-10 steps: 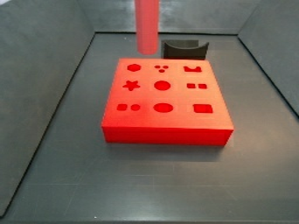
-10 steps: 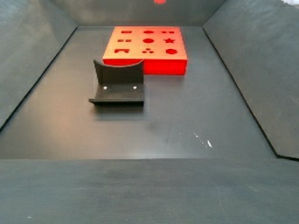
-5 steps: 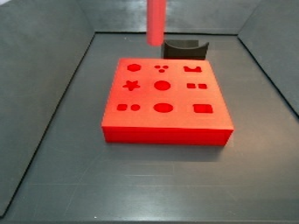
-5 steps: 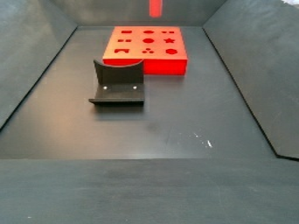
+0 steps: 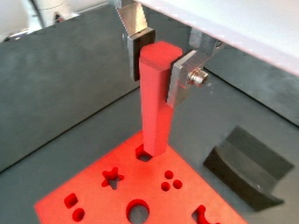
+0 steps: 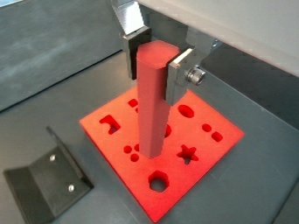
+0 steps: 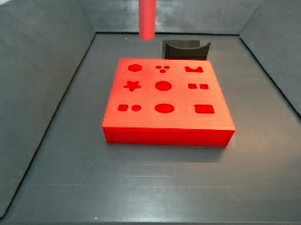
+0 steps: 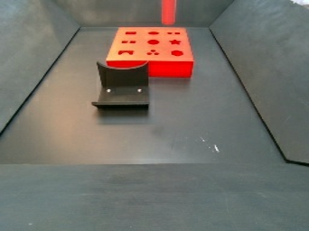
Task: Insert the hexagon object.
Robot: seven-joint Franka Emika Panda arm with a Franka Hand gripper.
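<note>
My gripper (image 5: 160, 59) is shut on the top of the hexagon object (image 5: 156, 109), a long red six-sided rod hanging upright; both wrist views show the grip (image 6: 158, 57). The silver fingers (image 5: 183, 74) press on its opposite sides. The rod's lower end hangs over the red block (image 5: 105, 197) with shaped holes, near a hole, clear of the top face. In both side views only the rod shows, at the top edge (image 7: 147, 19) (image 8: 168, 11), above the block (image 7: 165, 134) (image 8: 157, 69). The gripper itself is out of frame there.
The dark fixture stands on the floor beside the block (image 8: 121, 86) (image 7: 186, 48) and shows in both wrist views (image 5: 247, 157) (image 6: 47, 179). Grey walls enclose the dark floor on all sides.
The held rod has drifted a little sideways and toward the fixture side above the block. The grip on it is unchanged.
</note>
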